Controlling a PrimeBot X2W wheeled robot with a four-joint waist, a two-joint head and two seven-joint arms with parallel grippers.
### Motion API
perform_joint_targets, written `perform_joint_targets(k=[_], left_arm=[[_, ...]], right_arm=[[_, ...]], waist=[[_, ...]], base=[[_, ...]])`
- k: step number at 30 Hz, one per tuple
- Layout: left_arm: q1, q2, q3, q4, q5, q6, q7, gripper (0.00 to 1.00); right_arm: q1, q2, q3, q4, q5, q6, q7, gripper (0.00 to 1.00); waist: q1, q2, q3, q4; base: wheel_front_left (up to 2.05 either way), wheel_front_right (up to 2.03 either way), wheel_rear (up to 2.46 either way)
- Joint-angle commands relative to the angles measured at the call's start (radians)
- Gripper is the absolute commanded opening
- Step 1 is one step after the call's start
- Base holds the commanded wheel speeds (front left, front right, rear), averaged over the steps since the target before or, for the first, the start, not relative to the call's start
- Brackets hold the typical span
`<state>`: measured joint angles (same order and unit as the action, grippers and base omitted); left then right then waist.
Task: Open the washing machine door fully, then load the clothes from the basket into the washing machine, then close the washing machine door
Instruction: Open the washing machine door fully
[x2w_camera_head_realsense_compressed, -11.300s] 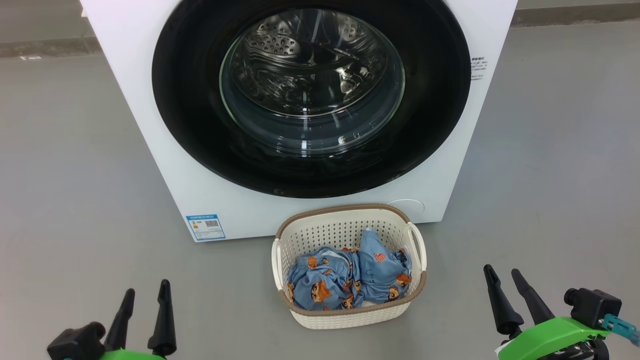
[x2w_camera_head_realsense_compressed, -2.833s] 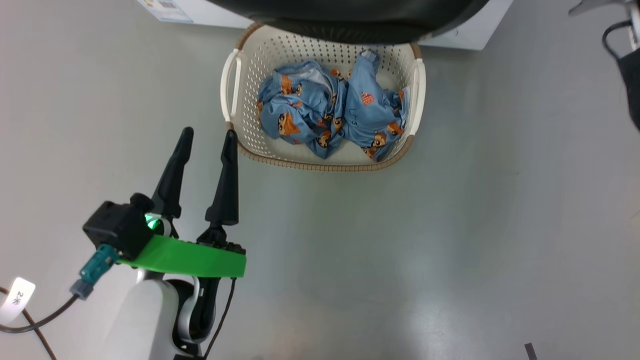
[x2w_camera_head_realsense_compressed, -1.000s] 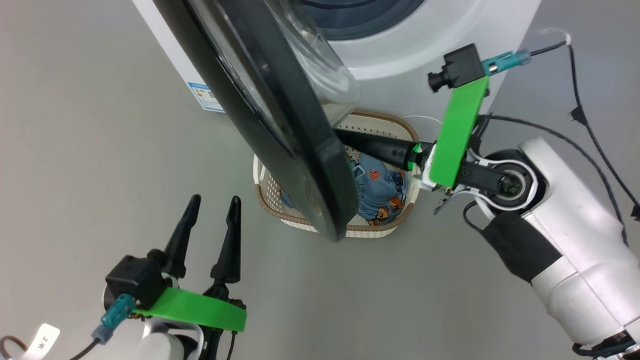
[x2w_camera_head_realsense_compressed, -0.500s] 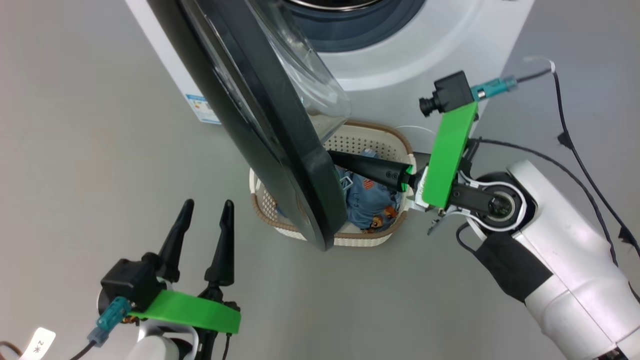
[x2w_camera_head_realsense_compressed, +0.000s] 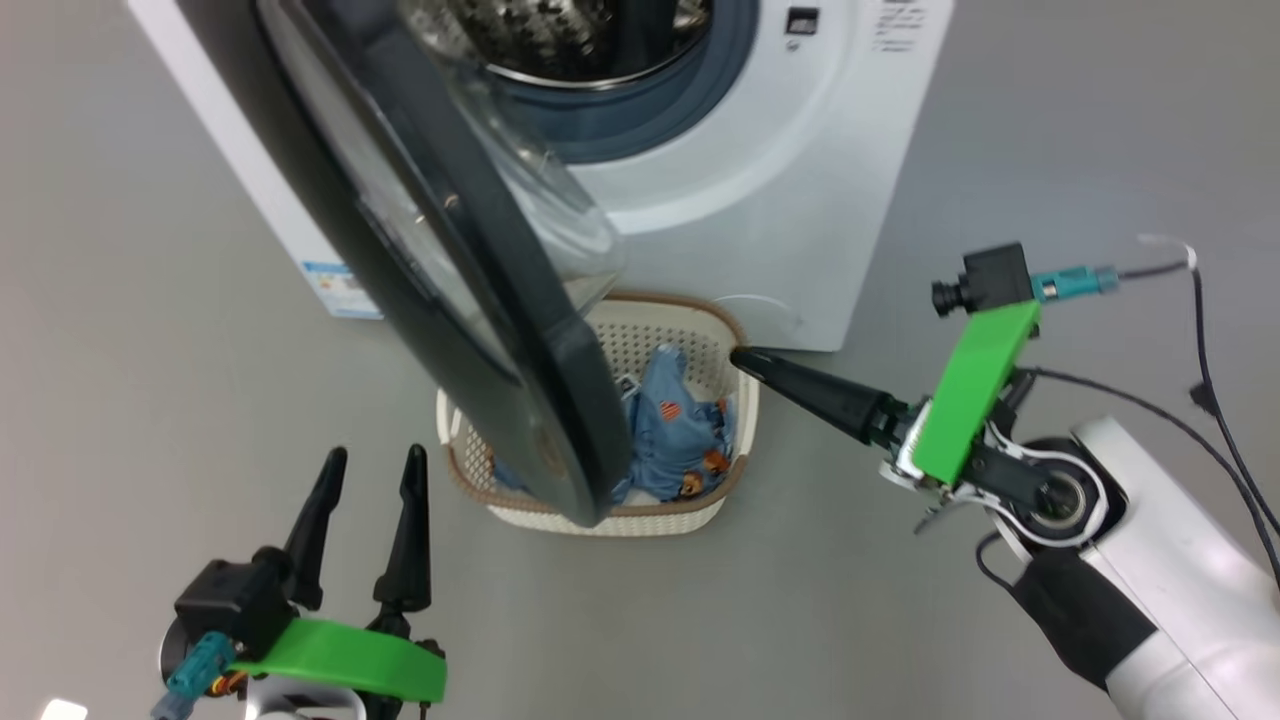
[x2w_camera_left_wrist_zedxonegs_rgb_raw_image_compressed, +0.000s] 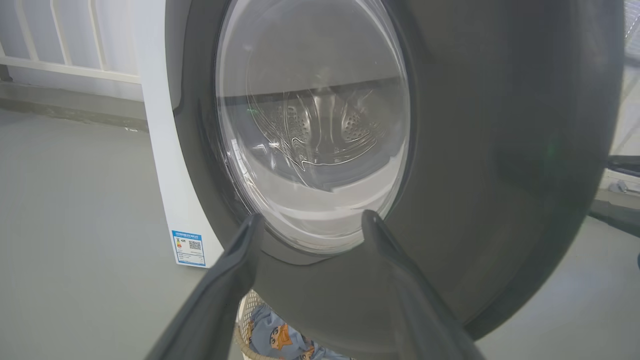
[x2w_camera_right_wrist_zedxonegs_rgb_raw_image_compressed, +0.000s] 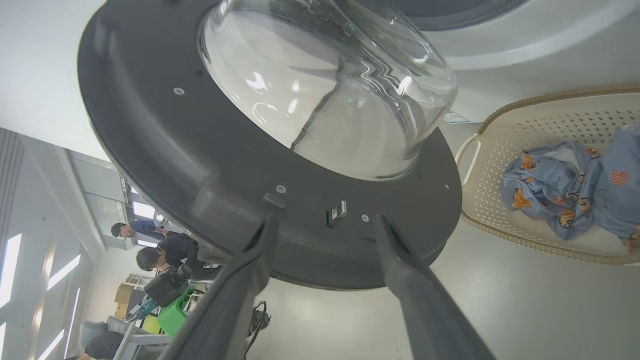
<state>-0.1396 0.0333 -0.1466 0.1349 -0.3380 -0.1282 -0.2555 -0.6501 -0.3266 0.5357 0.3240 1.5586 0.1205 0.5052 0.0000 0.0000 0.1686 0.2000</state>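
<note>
Farthest to the left, the left gripper (x2w_camera_head_realsense_compressed: 374, 458) hovered over the grey floor (x2w_camera_head_realsense_compressed: 120, 420). Its two dark fingers were spread wide, with nothing between them, and they pointed toward the outer face of the washing machine door (x2w_camera_head_realsense_compressed: 440, 260) without touching it. Beyond it, a blue sticker (x2w_camera_head_realsense_compressed: 340, 290) sat low on the white front of the washing machine (x2w_camera_head_realsense_compressed: 800, 200), near its left corner.

The door stood swung partly open, attached at the machine's left side. Its glossy black rim angled out toward the robot, and its glass bowl (x2w_camera_head_realsense_compressed: 545, 190) bulged back toward the opening. In the right wrist view a small metal latch (x2w_camera_right_wrist_zedxonegs_rgb_raw_image_compressed: 336, 214) showed on the rim's inner face. The door's free edge hung over the left part of the basket (x2w_camera_head_realsense_compressed: 650, 515), which stood on the floor just in front of the machine. The clothes (x2w_camera_head_realsense_compressed: 675, 430), blue with orange-brown bears and one red patch, lay bunched inside the basket.

Above the basket, the steel drum (x2w_camera_head_realsense_compressed: 560, 30) and its grey-blue gasket (x2w_camera_head_realsense_compressed: 660, 130) lay exposed.

On the right, the right gripper (x2w_camera_head_realsense_compressed: 745, 360) reached in level, its tips over the basket's right rim and apart from the door edge. The right wrist view showed its fingers parted and gripping nothing, aimed at the door's inner rim. Past the door in that view, people (x2w_camera_right_wrist_zedxonegs_rgb_raw_image_compressed: 150, 257) sat far off in the room.
</note>
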Motion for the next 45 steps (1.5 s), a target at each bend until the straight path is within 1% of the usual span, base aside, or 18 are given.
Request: perform_joint_targets(k=[1,13,14,19,23,27,30,34,39,42,45], left_arm=[[0.001,0.017,0.038,-0.021,0.011,-0.002,-0.006,1.0],[0.081,0.035,0.075,-0.039,0.019,-0.002,-0.006,1.0],[0.09,0.038,0.08,-0.042,0.017,-0.002,-0.006,1.0],[0.111,0.044,0.093,-0.045,0.012,-0.002,-0.006,1.0],[0.123,0.046,0.1,-0.046,0.011,-0.002,-0.006,1.0],[0.132,0.047,0.105,-0.047,0.01,-0.002,-0.006,1.0],[0.135,0.047,0.108,-0.047,0.01,-0.002,-0.006,1.0],[0.136,0.046,0.115,-0.045,0.009,-0.002,-0.006,1.0],[0.137,0.044,0.127,-0.04,0.009,-0.002,-0.006,1.0],[0.137,0.043,0.134,-0.039,0.01,-0.002,-0.006,1.0],[0.132,0.042,0.14,-0.038,0.01,-0.002,-0.006,1.0]], right_arm=[[0.031,-0.007,-0.002,-0.033,-0.009,0.01,-0.02,1.0],[0.185,-0.103,-0.034,-0.041,-0.023,0.01,-0.146,1.0],[0.207,-0.124,-0.04,-0.037,-0.033,0.01,-0.173,1.0],[0.259,-0.165,-0.056,-0.026,-0.037,0.01,-0.232,1.0],[0.282,-0.19,-0.052,-0.016,-0.05,0.01,-0.263,1.0],[0.304,-0.216,-0.04,-0.001,-0.076,0.01,-0.318,1.0],[0.312,-0.239,-0.024,0.019,-0.119,0.01,-0.386,1.0],[0.312,-0.264,0.009,0.062,-0.2,0.01,-0.521,1.0],[0.3,-0.27,0.059,0.116,-0.262,0.01,-0.692,1.0],[0.292,-0.269,0.075,0.141,-0.284,0.01,-0.747,1.0],[0.286,-0.264,0.07,0.153,-0.321,0.01,-0.764,1.0]], waist=[[0.0,0.0,-0.038,-0.041],[0.0,0.0,-0.103,-0.13],[0.0,0.0,-0.109,-0.139],[0.0,0.0,-0.124,-0.16],[0.0,0.0,-0.132,-0.17],[0.0,0.0,-0.138,-0.178],[0.0,0.0,-0.14,-0.18],[0.0,0.0,-0.142,-0.181],[0.0,0.0,-0.142,-0.183],[0.0,0.0,-0.14,-0.183],[0.0,0.0,-0.134,-0.183]], base=[[0.0,0.0,0.0],[0.0,0.0,0.0],[0.0,0.0,0.0],[0.0,0.0,0.0],[0.0,0.0,0.0],[0.0,0.0,0.0],[0.0,0.0,0.0],[0.0,0.0,0.0],[0.0,0.0,0.0],[0.0,0.0,0.0],[0.0,0.0,0.0]])
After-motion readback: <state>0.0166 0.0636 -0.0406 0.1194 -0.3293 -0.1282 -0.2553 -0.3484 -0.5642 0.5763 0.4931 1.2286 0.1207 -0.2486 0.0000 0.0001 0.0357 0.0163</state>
